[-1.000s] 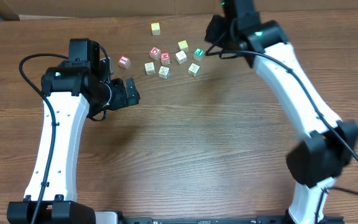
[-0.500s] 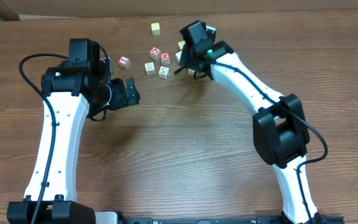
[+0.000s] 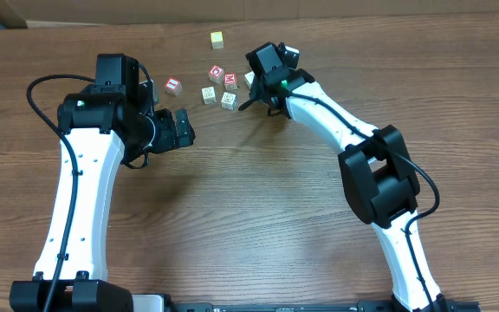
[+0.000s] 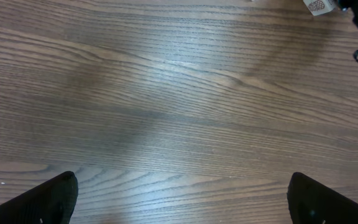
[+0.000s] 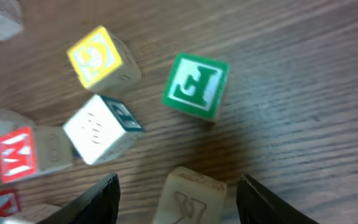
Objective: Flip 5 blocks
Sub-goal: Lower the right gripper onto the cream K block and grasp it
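At the far side of the wooden table [image 3: 258, 217], we see the right gripper [image 5: 178, 186] lowered over a tight cluster of small alphabet cubes. Its two dark fingers [image 5: 98, 199] stand apart, released. A pale block [image 5: 190, 198] sits between them, with a gap on either side. That block is bare wood, and its top face carries a carved mark much like a K.

Just beyond it lies the green block [image 5: 196, 86], tilted a little, its green face bearing a white letter inside a white border. To one side of it sits the yellow-faced block [image 5: 101, 57], with a curled pale mark too blurred for us to read. Next to that is the white block [image 5: 101, 129], with a faint round emblem on top and a blue-green side face. The white block stands just apart from a red M cube [image 5: 33, 151].

From overhead, the red-faced block [image 3: 173, 85] rests alone, well to the side of the cluster and near the left arm.

The left gripper [image 4: 182, 199] hovers over bare wood with its jaws spread wide, holding nothing.
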Controlling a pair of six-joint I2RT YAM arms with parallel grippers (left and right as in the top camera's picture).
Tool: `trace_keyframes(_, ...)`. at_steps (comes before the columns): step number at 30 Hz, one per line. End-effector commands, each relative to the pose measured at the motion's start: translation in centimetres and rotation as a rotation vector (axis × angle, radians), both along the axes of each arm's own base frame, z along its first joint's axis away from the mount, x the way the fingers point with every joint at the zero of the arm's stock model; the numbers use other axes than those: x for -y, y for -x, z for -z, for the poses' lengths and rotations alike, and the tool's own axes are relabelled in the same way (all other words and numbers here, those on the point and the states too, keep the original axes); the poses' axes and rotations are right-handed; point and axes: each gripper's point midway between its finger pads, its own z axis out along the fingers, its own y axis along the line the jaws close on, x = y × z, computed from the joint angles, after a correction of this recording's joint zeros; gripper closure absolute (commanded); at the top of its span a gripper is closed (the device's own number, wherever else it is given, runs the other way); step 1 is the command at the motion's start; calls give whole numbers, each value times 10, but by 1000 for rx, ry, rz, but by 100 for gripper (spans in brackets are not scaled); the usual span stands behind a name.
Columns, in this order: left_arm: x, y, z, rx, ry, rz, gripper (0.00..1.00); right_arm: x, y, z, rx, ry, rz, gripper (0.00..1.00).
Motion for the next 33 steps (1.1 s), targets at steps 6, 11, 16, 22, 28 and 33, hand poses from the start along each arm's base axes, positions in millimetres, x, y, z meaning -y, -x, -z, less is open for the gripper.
trace_keyframes(6, -1, -5, -6, 21, -4, -2, 0, 9, 5, 14, -25, 17, 44, 48)
trace_keyframes(11, -1, -5, -6, 21, -4, -2, 0, 10, 6, 15, -29, 19, 43, 68)
trace_keyframes(16, -1, -5, -6, 21, -4, -2, 0, 11, 9, 10, -40, 27, 41, 78)
trace_keyframes(22, -1, -5, -6, 21, -4, -2, 0, 13, 12, -39, -10, 13, 34, 78)
trace_keyframes(28, -1, -5, -6, 21, -4, -2, 0, 26, 34, -141, 69, -35, 35, 78)
trace_keyframes(33, -1, -5, -6, 21, -3, -2, 0, 49, 76, -227, 134, -52, -11, 80)
